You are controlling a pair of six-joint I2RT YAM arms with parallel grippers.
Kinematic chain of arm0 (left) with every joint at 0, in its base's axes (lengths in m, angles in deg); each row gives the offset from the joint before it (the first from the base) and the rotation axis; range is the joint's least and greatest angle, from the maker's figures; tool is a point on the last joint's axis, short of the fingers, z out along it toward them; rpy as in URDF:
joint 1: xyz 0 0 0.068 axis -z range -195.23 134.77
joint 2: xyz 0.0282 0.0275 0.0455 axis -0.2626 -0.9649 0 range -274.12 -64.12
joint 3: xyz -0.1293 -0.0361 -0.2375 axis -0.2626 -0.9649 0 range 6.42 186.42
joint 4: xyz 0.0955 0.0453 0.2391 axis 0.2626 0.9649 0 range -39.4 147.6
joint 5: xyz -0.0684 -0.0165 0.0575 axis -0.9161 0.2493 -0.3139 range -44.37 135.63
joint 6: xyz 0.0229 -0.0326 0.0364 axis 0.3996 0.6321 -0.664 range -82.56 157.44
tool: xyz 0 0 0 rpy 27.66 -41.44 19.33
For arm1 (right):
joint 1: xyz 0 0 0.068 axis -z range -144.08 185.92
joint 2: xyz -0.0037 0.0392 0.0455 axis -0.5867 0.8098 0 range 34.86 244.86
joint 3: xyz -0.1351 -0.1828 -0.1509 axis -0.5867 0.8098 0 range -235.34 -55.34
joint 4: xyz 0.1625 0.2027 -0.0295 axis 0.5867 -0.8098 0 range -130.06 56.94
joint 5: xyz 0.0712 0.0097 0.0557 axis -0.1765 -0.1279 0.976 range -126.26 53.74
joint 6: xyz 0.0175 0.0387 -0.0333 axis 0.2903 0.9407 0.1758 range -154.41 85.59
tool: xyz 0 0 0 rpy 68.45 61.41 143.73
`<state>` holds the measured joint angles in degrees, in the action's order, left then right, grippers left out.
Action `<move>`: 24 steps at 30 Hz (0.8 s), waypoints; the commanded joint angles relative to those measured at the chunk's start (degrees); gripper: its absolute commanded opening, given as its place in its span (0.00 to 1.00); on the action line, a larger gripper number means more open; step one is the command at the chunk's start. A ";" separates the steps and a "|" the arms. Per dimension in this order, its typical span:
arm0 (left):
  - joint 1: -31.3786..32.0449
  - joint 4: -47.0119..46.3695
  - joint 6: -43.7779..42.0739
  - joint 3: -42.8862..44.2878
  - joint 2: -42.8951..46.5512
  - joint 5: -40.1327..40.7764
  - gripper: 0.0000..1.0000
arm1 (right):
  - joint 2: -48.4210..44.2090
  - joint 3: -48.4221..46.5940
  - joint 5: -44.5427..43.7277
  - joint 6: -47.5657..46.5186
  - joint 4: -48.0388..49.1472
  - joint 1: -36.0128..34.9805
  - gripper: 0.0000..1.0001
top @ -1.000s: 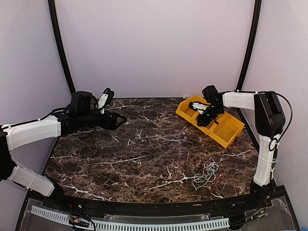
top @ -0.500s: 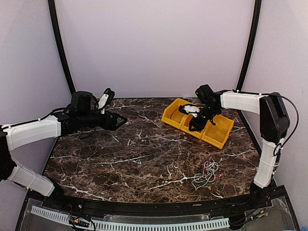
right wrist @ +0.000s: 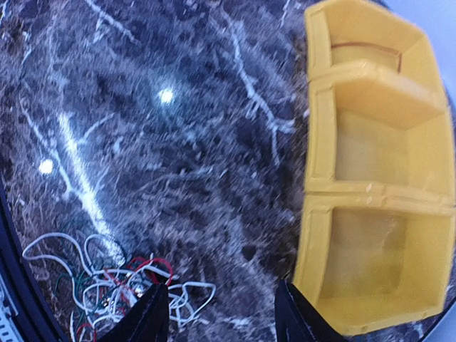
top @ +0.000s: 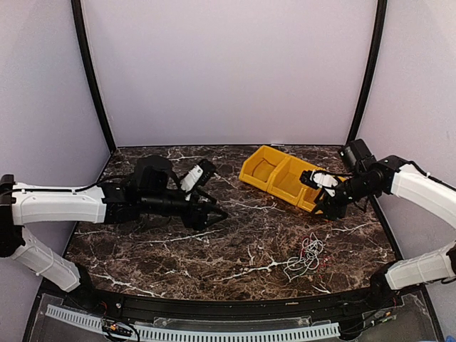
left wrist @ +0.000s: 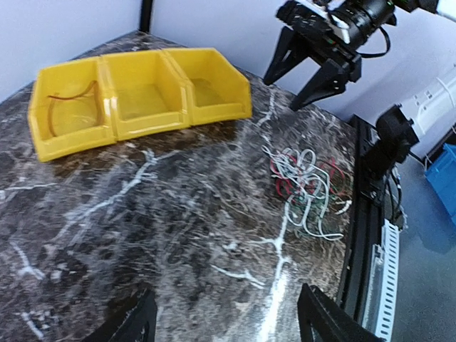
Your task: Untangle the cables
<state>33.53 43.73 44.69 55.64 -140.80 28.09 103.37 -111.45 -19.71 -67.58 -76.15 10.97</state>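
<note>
The cables (top: pixel 305 258) lie in a small tangle of white, red and dark wires near the table's front right, also seen in the left wrist view (left wrist: pixel 308 187) and the right wrist view (right wrist: pixel 114 286). My left gripper (top: pixel 217 208) hovers open over the table's middle, its fingertips (left wrist: pixel 322 320) empty and pointing toward the tangle. Beside the near end of the yellow bin (top: pixel 258 173), my right gripper (top: pixel 314 196) is open and holds nothing. The tangle lies nearer the table's front than its fingers (right wrist: pixel 151 313).
The three-compartment yellow bin (left wrist: pixel 142 100) (right wrist: pixel 313 178) stands at the back right. A thin reddish strand (left wrist: pixel 71 107) lies in one end compartment. The black front rail (left wrist: pixel 370 214) runs close in front of the tangle. Dark marble tabletop (top: pixel 178 249) spreads front left.
My right gripper dragged the bin leftward, opened, let it go and drew back to the right. My left arm swung from the back left toward the table's middle.
</note>
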 commanded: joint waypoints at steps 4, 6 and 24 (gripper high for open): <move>8.63 -4.62 7.21 4.28 -12.88 1.38 0.70 | -5.40 7.03 -0.83 0.52 -0.10 0.91 0.53; 8.72 -5.59 8.20 5.67 -15.80 2.56 0.69 | -2.90 3.05 -1.67 0.33 1.56 0.96 0.50; 5.97 -6.12 8.72 23.00 -32.70 -12.24 0.65 | 35.24 -34.55 2.05 8.95 4.32 0.78 0.41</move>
<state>37.11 37.87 55.81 75.55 -169.28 25.55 142.02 -145.99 -20.80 -59.99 -70.34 11.71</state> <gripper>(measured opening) 0.654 0.398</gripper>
